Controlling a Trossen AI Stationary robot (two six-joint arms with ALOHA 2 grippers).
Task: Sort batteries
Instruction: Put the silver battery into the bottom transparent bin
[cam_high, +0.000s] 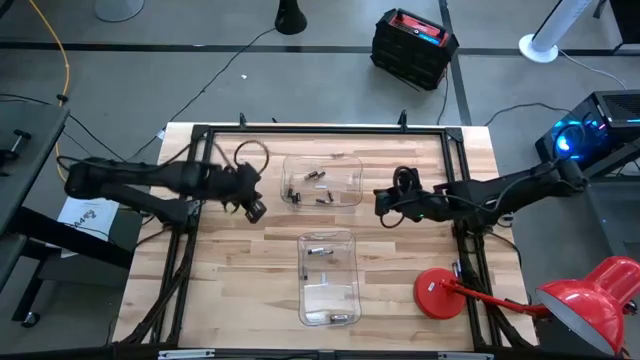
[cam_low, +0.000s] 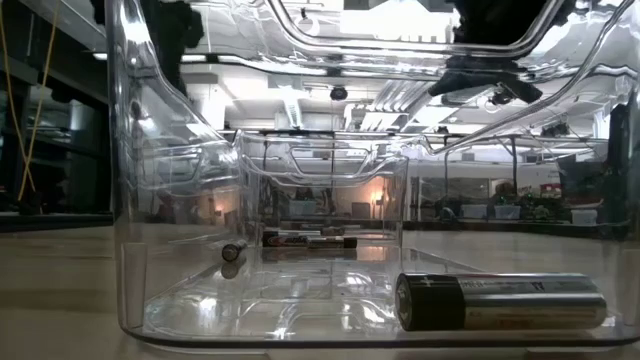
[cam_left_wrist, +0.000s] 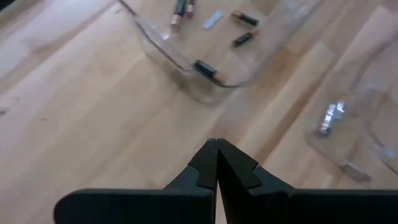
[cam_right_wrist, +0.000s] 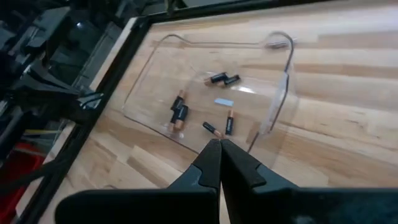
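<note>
At counter centre, my left gripper (cam_left_wrist: 216, 163) has jaws pressed together, empty, at 9 o'clock of the far tray (cam_high: 322, 157). Right gripper (cam_right_wrist: 219, 163) likewise shut, empty, at 3 o'clock. The batteries (cam_right_wrist: 178, 112) lie scattered inside. I'd reopen, descend squarely over one cell, and avoid the wall.

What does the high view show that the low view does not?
Only the high view shows both arms whole, the left hand beside the far tray, the right hand at its other side, and a red lamp. Only the low view shows a big battery close up, lying on its side in the near tray. Both show the two clear trays with batteries in them.
</note>
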